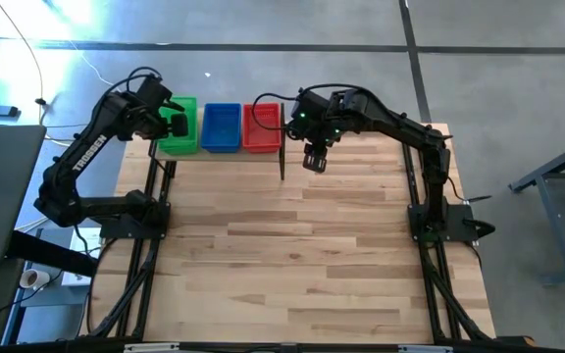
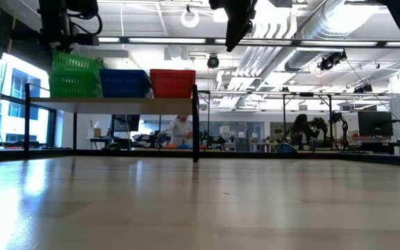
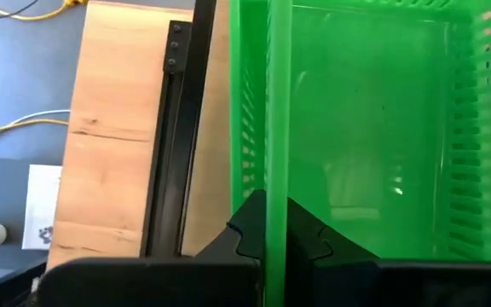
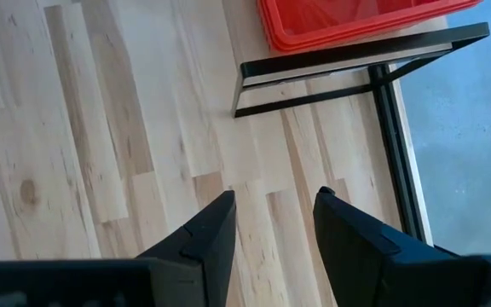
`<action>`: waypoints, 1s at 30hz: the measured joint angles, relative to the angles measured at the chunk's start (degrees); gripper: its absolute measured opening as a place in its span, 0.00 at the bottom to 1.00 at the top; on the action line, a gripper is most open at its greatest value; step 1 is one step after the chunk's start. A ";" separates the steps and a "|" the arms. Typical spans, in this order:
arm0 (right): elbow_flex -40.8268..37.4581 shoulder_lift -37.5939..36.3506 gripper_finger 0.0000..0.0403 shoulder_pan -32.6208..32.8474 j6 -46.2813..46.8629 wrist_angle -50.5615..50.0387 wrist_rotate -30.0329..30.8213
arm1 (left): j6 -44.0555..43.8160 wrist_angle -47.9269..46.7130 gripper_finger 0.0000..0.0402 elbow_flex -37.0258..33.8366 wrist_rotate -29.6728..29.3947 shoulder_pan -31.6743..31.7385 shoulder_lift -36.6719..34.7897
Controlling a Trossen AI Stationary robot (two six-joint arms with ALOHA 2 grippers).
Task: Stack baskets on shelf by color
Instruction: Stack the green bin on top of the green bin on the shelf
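Note:
Three basket stacks stand side by side on the shelf point(image 2: 117, 101) at the table's far edge: green point(image 1: 186, 104), blue point(image 1: 222, 127) and red point(image 1: 261, 127). In the low view the top green basket point(image 2: 75, 64) sits higher than the blue stack point(image 2: 123, 83) and the red stack point(image 2: 172, 83). My left gripper point(image 1: 173, 123) is over the green stack, shut on its top basket. My right gripper point(image 1: 314, 160) hangs open and empty above the table, just right of the shelf's right end; its wrist view shows the red stack point(image 4: 348, 21) beyond the fingers. My left gripper point(image 3: 277, 209) pinches the top green basket's left side wall at its rim point(image 3: 276, 170). One finger point(image 3: 250, 226) stands outside the wall, the other inside the basket. It comes from above, pointing down. The basket is not yet settled into the green stack below it.
The shelf stands on thin black legs point(image 1: 282, 162) with open space under its board. The plank-topped table point(image 1: 292, 255) stretches toward the near edge. Black frame rails point(image 1: 145, 265) run along both table sides. People and equipment show in the room behind.

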 joint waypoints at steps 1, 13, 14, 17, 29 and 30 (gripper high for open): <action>0.00 0.00 0.36 0.00 0.01 0.00 0.00 | 0.84 0.01 0.00 0.00 0.37 0.40 0.00; 0.00 0.00 0.36 0.00 0.77 0.02 0.00 | 4.96 0.53 0.00 0.00 1.94 3.92 0.00; 0.00 0.00 0.36 0.00 0.88 0.02 0.00 | 4.96 0.72 0.01 0.00 2.04 3.96 0.01; 0.00 0.00 0.36 0.00 0.95 0.02 0.00 | 5.41 1.42 0.04 -0.01 3.03 3.99 0.02; -0.01 0.00 0.36 0.02 1.14 0.02 -0.05 | 6.02 2.10 0.19 0.00 1.85 4.01 0.04; -0.02 0.00 0.36 0.02 1.14 0.02 -0.07 | 6.03 2.09 0.20 0.00 1.84 4.01 0.04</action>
